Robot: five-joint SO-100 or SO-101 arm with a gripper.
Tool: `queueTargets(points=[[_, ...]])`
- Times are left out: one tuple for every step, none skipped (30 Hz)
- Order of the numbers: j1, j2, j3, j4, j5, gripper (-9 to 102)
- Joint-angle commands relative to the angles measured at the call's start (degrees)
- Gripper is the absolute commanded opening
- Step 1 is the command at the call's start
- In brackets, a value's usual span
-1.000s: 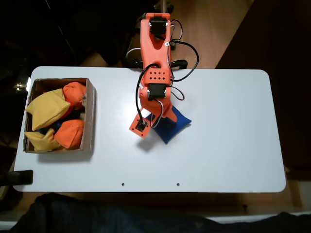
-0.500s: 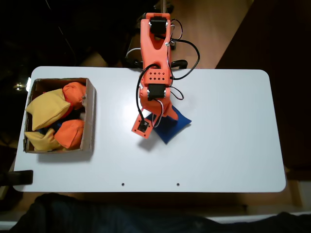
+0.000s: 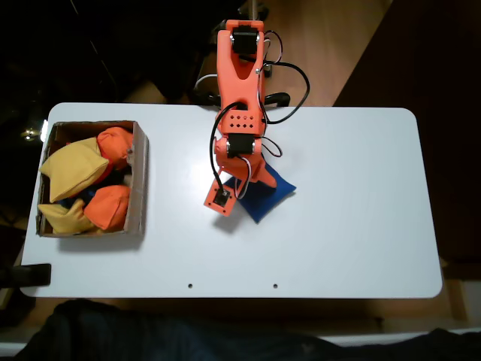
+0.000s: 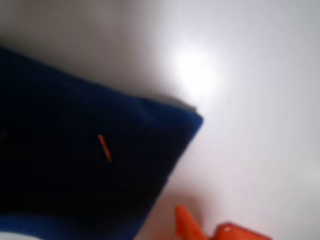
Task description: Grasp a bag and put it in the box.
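Fixed view has the gripper (image 3: 252, 183) down over the bag (image 3: 268, 194), jaw state unclear; next, clamp, lift, swing left to the box (image 3: 140, 180).

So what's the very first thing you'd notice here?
The bright orange robot arm reaching down over the middle of the white table, its gripper end right on top of a blue bag. Next, the brown box at the table's left in the fixed view, stuffed with yellow beanbags and orange beanbags.

White table (image 3: 353, 226), yellow beanbags (image 3: 71, 167), orange beanbags (image 3: 109, 207).
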Motion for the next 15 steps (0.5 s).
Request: queueTargets(points=[[0.4, -0.2, 0.3, -1.0, -0.3, 78], [0.4, -0.3, 0.4, -1.2, -0.3, 78], [0.4, -0.4, 0.5, -1.5, -0.4, 78], [0.4, -0.4, 0.6, -1.7, -0.4, 78], [0.4, -0.4, 0.7, -1.8, -0.4, 78], [0.4, -0.5, 0.8, -1.9, -0.4, 78], [0.4, -0.6, 0.9, -2.1, -0.3, 78], [0.3, -0.7, 0.9, -2.2, -0.2, 78], [0.2, -0.8, 1.0, -2.2, -0.2, 78], [0.2, -0.9, 1.0, -2.3, -0.2, 78], [0.1, -1.0, 1.0, -2.4, -0.1, 78], [0.1, -1.1, 1.1, -2.5, -0.1, 78], [0.1, -1.1, 1.1, -2.6, 0.0, 78], [0.1, -1.2, 1.1, -2.8, 0.1, 78], [0.1, -1.3, 1.1, -3.1, 0.2, 78]])
